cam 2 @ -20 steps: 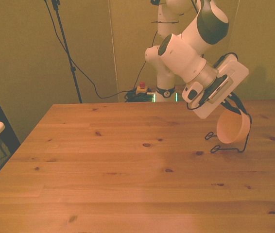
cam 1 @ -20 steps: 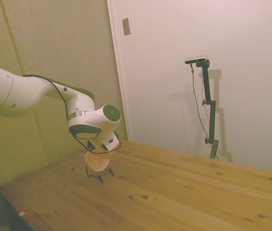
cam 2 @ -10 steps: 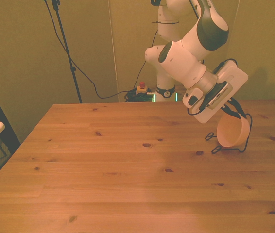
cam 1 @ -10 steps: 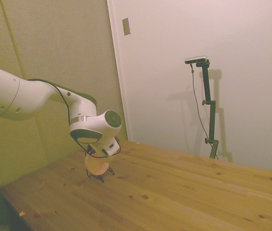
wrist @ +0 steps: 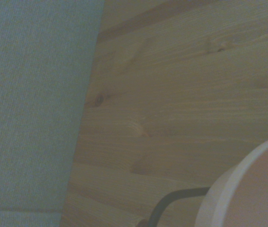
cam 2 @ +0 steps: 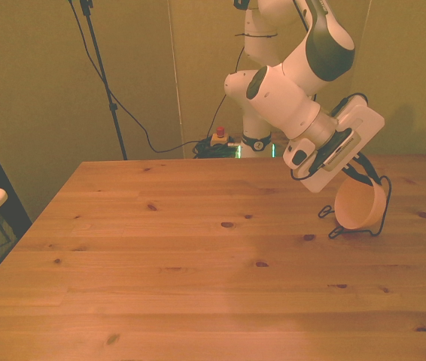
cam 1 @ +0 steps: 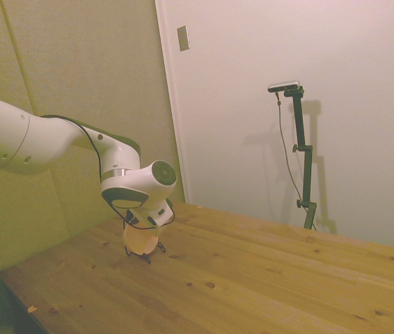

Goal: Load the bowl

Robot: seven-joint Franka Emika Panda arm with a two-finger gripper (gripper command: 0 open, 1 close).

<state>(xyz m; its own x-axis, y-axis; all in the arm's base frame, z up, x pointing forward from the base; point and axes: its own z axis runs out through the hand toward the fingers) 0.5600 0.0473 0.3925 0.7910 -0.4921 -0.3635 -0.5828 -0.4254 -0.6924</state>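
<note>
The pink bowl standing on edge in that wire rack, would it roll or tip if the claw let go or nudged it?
The bowl looks thin and plastic, so probably light and easily shifted. It stands on edge, tilted, inside the thin black wire rack; being round, it could roll or flop flat if the wires don't cradle it. The rack itself looks flimsy and might slide on the table.

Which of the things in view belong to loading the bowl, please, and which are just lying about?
Part of the job:
bowl, tipped on edge at the rack
black wire rack
gripper, above the bowl

Just lying about:
wooden table
</note>
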